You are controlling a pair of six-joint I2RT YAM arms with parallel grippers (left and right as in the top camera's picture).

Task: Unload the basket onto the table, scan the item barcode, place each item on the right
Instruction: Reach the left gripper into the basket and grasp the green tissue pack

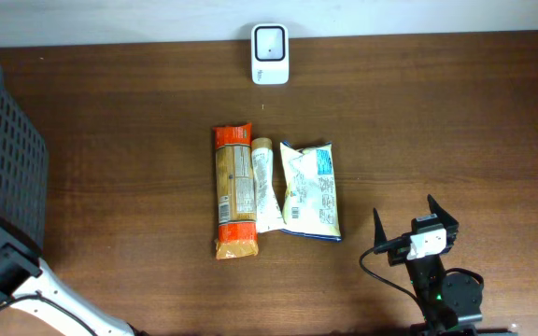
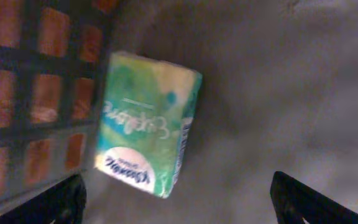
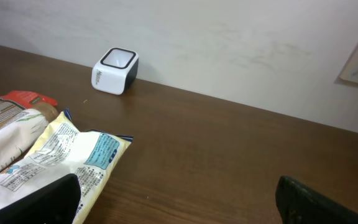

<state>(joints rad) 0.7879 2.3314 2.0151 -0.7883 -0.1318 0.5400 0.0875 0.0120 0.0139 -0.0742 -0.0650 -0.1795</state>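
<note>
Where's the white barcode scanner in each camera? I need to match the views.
Overhead: scanner at top centre of the picture.
Left wrist: not in it; only a green tissue pack and the basket show.
Right wrist: scanner at upper left.
Shared landmark: the yellow-and-blue packet, overhead centre, right wrist lower left.

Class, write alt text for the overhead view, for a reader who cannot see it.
Three packets lie side by side on a wooden table, with a white scanner at the far edge and a black basket at left.
</note>
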